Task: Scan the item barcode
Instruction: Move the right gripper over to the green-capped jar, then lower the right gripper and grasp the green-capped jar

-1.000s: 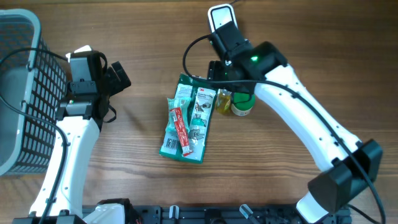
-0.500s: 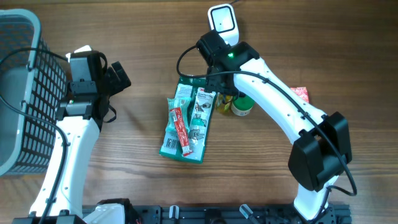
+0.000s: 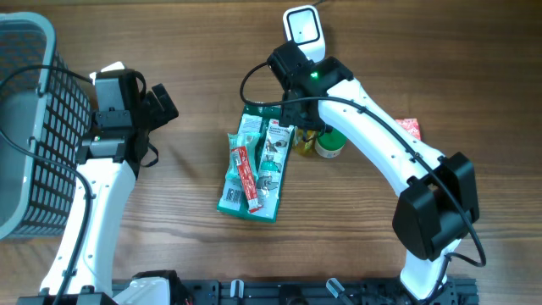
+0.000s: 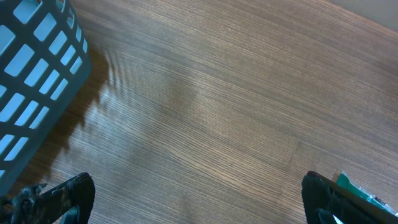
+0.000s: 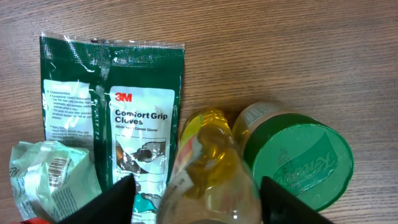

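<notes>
Sitting between the right gripper's (image 5: 198,198) jaws is a yellow bottle (image 5: 211,168).

overhead: top-down, far | wrists: close, facing table (image 3: 212,68) | overhead/right-wrist share: yellow bottle (image 5: 214,168)

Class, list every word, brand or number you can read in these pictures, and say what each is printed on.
"3M": on the glove pack.
"Comfort Grip Gloves": same pack, under the logo.
Pack's small print: too small to read.
Script on the green lid: too faint to read.
Print on the pale packet: blurred.
</notes>
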{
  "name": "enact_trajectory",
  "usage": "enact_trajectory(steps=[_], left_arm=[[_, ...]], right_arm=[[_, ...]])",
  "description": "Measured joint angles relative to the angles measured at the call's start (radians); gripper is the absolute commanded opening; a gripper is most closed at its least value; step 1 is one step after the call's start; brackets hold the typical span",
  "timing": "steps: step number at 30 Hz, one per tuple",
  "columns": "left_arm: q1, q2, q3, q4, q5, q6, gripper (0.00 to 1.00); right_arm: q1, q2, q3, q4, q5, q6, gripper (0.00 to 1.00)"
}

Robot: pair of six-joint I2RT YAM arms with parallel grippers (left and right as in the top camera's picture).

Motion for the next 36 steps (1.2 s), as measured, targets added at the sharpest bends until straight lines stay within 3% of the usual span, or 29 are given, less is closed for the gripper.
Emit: enact_trajectory(steps=[1,12,18,22,28,31,36], left_arm=[[0.000,0.000,0.000,0.000,0.000,0.000,1.00],[0.000,0.000,0.000,0.000,0.000,0.000,1.00],[0.000,0.000,0.000,0.000,0.000,0.000,1.00],[0.000,0.000,0.000,0.000,0.000,0.000,1.00],[0.000,0.000,0.000,0.000,0.000,0.000,1.00],[0.000,0.000,0.000,0.000,0.000,0.000,1.00],[0.000,0.000,0.000,-0.001,0.000,0.000,1.00]], right_arm=[[0.000,0.000,0.000,0.000,-0.002,0.000,0.52],[0.000,0.000,0.000,0.004,-0.096,-0.024,0.50],[0.000,0.000,0.000,0.064,-0.260,-0.111,0.52],[0.000,0.000,0.000,0.064,-0.301,-0.128,0.80],[-0.003,0.000,0.002,0.070,-0.302,-0.171,0.88],[-0.037,-0.027,0.046,0.032,-0.294,-0.189,0.98],[-0.167,-0.175,0.074,-0.201,-0.191,-0.200,1.00]])
